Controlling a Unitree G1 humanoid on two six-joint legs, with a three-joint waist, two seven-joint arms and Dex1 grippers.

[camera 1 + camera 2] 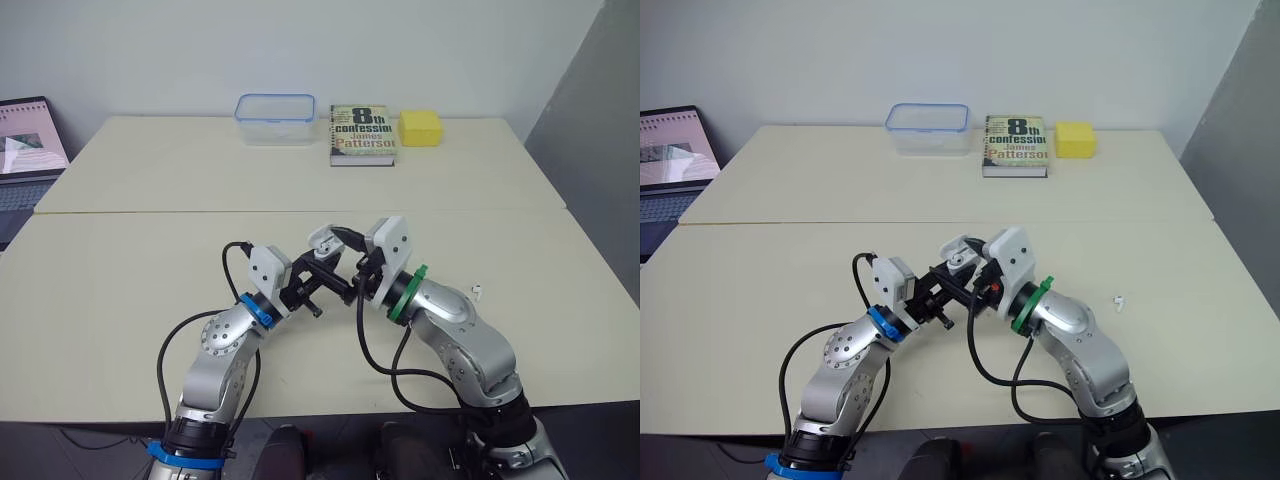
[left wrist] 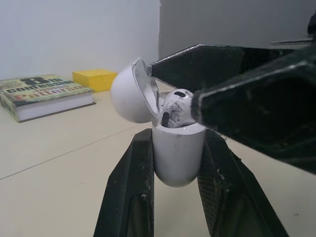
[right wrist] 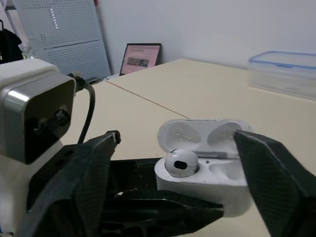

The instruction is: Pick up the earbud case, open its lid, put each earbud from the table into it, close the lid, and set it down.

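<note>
left wrist view has the small glossy white earbud case point(image 2: 177, 158) at mid-frame, upright and clenched between the two black fingers of the left gripper point(image 2: 177, 136), held above the pale cream tabletop point(image 2: 59, 187). its rounded lid point(image 2: 129, 91) is tipped open toward the left of the frame. one white earbud point(image 2: 177, 107) sits in the mouth of the case, its head showing above the rim.

right wrist view shows the right gripper point(image 3: 177, 136) released, its fingers spread wide on either side of the open case, with the earbud in one of the two sockets. in the left wrist view those same fingers point(image 2: 247, 113) reach in from the right of the frame and block whatever lies behind them. one tip is up by the lid's edge, the other just beside the earbud.

in the left eye view both grippers meet at lower centre and hide much of the case. a second small white earbud point(image 1: 478, 291) lies on the table right of centre, apart from the arms. across the upper part of the frame stand a clear plastic box with a blue rim point(image 1: 275, 118), a paperback book point(image 1: 362, 135) and a yellow block point(image 1: 421, 127). an open laptop point(image 1: 25, 150) sits at the left edge.
</note>
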